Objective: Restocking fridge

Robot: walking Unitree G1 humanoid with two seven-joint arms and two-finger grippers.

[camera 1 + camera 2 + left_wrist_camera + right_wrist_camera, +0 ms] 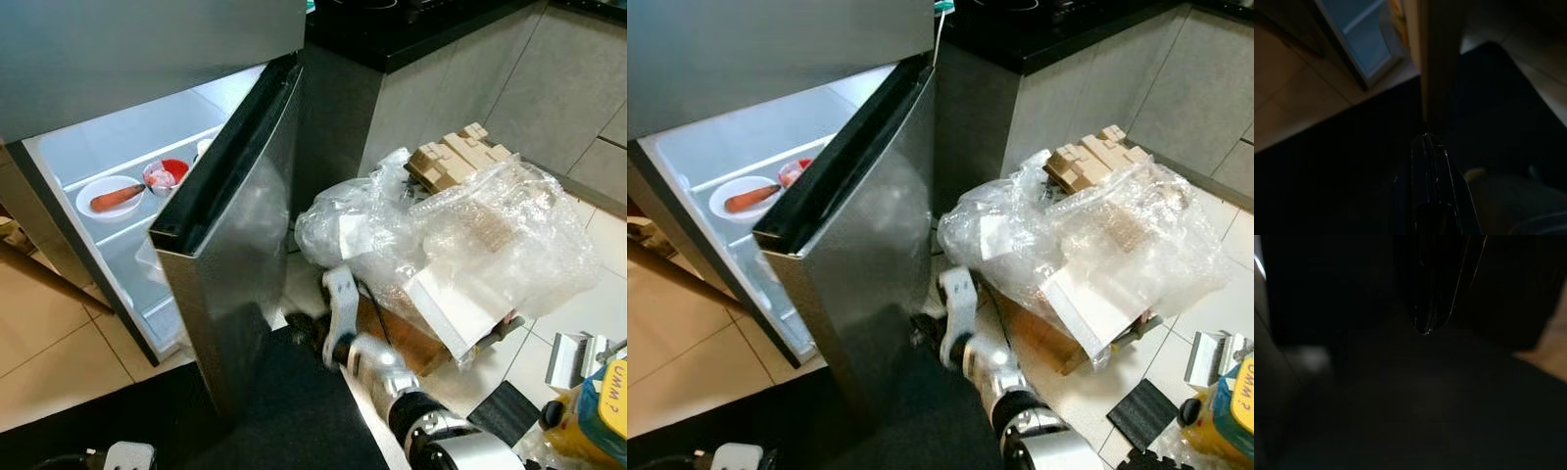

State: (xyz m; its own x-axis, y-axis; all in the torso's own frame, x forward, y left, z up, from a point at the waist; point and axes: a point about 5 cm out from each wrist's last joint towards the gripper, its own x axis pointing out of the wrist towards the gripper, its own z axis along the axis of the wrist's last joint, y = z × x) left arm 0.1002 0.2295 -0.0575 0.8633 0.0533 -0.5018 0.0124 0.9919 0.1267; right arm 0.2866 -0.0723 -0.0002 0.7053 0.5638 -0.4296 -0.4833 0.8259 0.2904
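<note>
The steel fridge door (230,245) stands half open in front of me. On the lit shelf inside lie a white plate with an orange sausage-like item (114,197) and a red bowl (167,174). My right arm (411,411) reaches down beside the door's outer face, toward the dark mat. Its gripper (1425,328) looks shut with nothing in it, in a very dark wrist view. My left gripper (1426,142) hangs low and is shut and empty. It points at the door's bottom edge (1435,73).
A heap of clear plastic bags with cardboard packing (460,225) lies on the floor to the right of the door. A yellow bottle and packages (588,411) sit at the far right. A black mat (294,411) lies underfoot. A dark counter (411,29) runs behind.
</note>
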